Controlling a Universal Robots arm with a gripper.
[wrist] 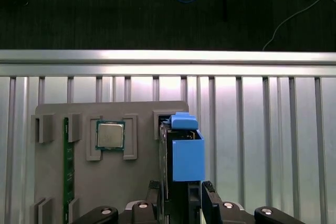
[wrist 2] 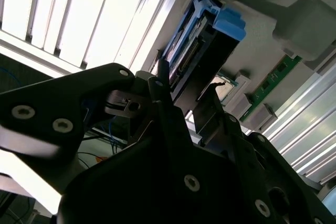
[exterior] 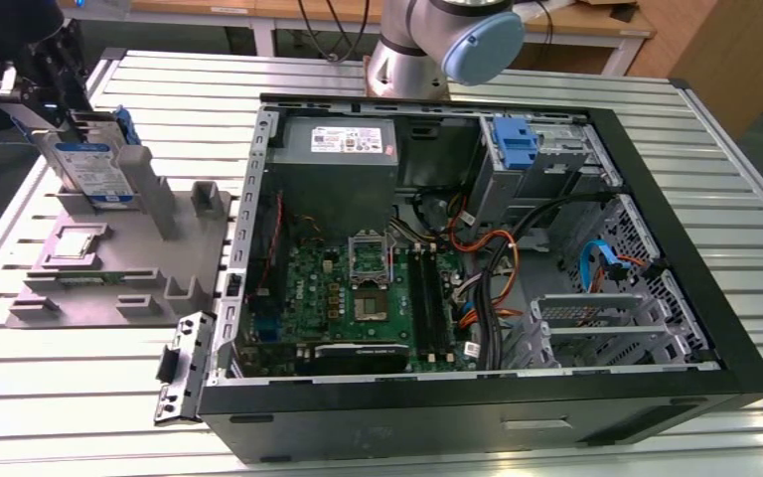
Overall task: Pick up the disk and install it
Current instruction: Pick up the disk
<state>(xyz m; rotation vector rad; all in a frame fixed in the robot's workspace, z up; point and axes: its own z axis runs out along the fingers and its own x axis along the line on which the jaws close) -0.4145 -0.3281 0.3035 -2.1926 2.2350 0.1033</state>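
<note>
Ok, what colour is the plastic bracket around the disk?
Bright blue. The bracket shows best in the first wrist view.

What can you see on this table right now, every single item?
disk: one, silver with blue bracket, upright in the tray
tray: one, grey, on the table at the exterior view's left of the case
processor chip: one, silver, tray pocket beside the disk
memory stick: one, green, tray slot
computer case: one, black, open, on the table
power supply: one, grey, inside the case
drive bay: one, blue-handled, inside the case
motherboard: one, green, case floor
table: one, silver, slatted, under everything
arm: one, grey and light blue, base beyond the case
gripper: one, black, at the disk
</note>
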